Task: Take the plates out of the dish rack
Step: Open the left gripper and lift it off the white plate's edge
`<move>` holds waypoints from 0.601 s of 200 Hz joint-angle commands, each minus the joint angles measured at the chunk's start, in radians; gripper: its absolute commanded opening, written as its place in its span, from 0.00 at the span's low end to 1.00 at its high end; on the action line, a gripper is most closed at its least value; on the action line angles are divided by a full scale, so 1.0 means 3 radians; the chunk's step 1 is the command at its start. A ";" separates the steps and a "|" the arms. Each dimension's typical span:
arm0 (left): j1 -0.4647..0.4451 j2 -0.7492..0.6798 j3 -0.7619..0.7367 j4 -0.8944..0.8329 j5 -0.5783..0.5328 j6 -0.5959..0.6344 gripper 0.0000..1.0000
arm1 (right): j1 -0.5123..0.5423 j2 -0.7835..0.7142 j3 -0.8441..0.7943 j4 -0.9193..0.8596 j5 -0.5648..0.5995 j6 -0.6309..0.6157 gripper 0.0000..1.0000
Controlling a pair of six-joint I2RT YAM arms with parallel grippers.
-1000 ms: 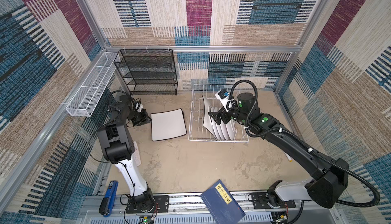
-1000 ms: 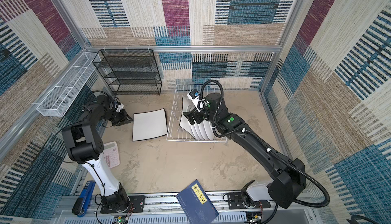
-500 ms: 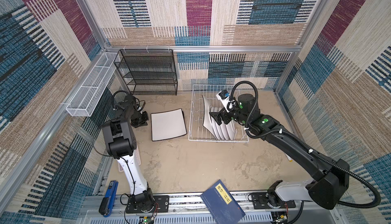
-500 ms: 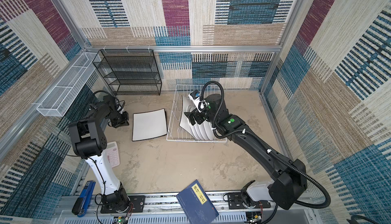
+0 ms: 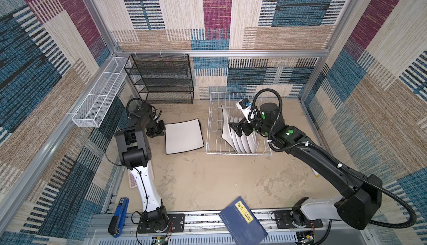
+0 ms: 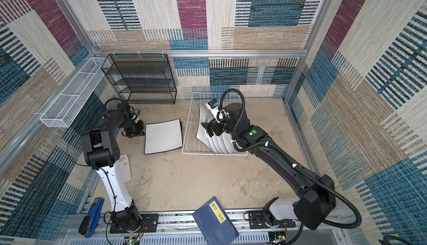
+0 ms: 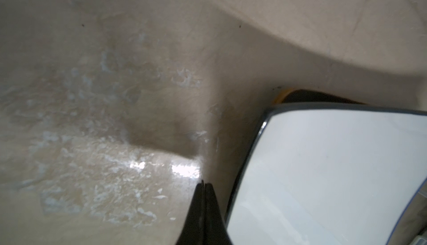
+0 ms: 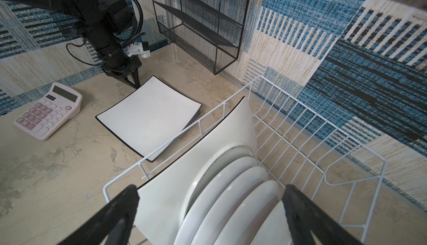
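**One plate out, my right jaws spread over the rest**

Nearest me, a blue book (image 5: 242, 220) lies askew across the front rail, and a calculator (image 6: 124, 168) sits on the table (image 5: 208, 181) close to my left arm's base.

Farther in, the flat square plate (image 5: 183, 136) lies face up on the table, white with a black edge, just beside the dish rack (image 5: 231, 154) and outside it. My left gripper (image 7: 203, 184) is pressed shut with nothing in it. Its tip points down just beside that plate's edge, on the side away from the rack. I cannot tell whether it touches the table.

Beyond the flat plate, the rack holds the upright square plate (image 8: 175, 186), standing on edge at the end nearer the flat one. Several round plates (image 8: 233, 183) stand in a tight row behind it. My right gripper (image 8: 210, 191) hangs over them with its jaws spread wide and nothing between them. In the right wrist view one finger shows past the square plate and the other past the last round plate.

Farthest back, a black mesh shelf (image 5: 165, 79) stands against the rear wall, and a white mesh tray (image 5: 99, 98) runs along the left wall.
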 commanded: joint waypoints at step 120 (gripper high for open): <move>-0.0062 -0.0067 0.0076 -0.0015 0.0101 -0.0141 0.00 | 0.0006 -0.0073 -0.0059 0.0087 0.0079 -0.0042 0.99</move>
